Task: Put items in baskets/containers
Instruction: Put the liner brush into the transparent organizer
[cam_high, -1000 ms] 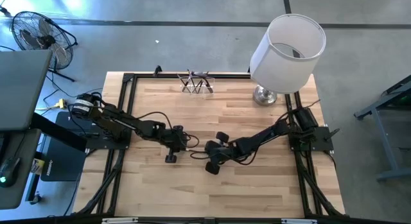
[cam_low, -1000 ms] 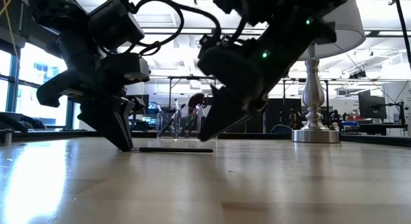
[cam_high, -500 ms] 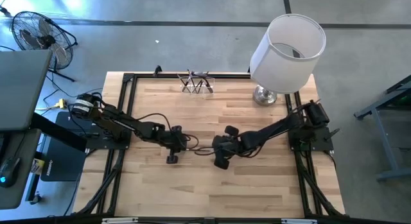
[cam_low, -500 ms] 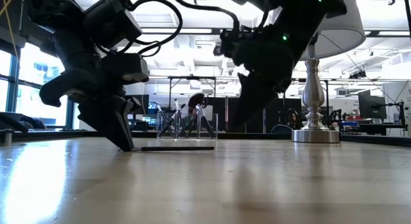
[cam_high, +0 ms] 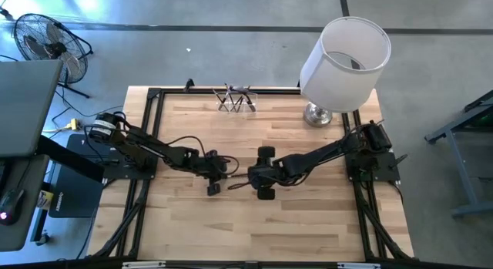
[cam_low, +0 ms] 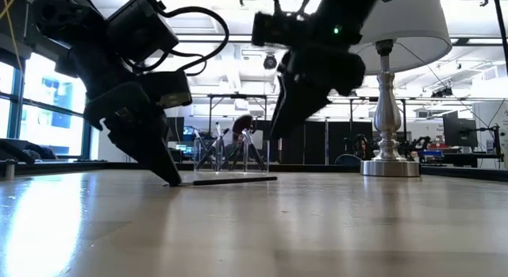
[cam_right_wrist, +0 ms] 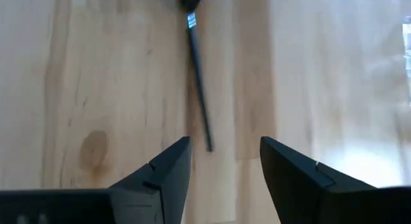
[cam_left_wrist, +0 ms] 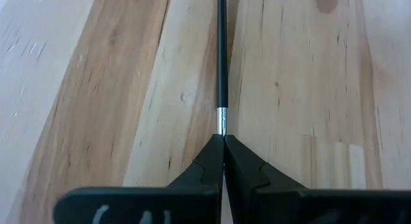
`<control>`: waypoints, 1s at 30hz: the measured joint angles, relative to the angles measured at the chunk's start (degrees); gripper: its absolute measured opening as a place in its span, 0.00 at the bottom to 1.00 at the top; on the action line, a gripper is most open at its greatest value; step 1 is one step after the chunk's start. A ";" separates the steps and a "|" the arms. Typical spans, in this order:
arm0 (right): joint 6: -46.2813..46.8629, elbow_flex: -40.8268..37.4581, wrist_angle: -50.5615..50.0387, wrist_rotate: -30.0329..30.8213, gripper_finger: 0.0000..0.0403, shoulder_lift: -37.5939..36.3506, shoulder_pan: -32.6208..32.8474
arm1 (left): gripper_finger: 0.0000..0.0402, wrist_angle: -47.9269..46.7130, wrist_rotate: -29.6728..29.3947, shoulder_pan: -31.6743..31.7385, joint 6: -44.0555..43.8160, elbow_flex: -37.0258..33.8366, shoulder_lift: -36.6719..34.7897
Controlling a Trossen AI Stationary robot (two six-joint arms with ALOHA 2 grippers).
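Wooden surface (cam_high: 308, 223); white lamp (cam_high: 344, 53) at far right corner. Clear holder (cam_high: 237, 99) with brushes at middle of far edge. Left pincer (cam_left_wrist: 223, 142) clamped on silver end of a brush (cam_left_wrist: 221, 51) lying mid-surface. Right pincer (cam_right_wrist: 221, 161) open, hovering over the brush's other end.

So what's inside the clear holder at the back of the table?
The holder has several brushes leaning crossed inside, one with a fluffy brown head. An exact count can't be made; the handles overlap, and its floor isn't visible.
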 joint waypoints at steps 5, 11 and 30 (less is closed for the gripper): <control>-3.82 1.75 -0.82 -1.72 0.45 3.95 0.12 | 0.00 1.39 -0.37 0.00 -2.51 0.00 0.92; -5.17 5.04 -0.74 4.18 0.45 9.34 0.25 | 0.00 5.69 0.97 0.02 -5.23 0.07 3.56; -0.03 6.06 -2.37 -18.19 0.37 11.82 -7.66 | 0.00 10.85 2.23 0.00 -1.00 0.04 4.81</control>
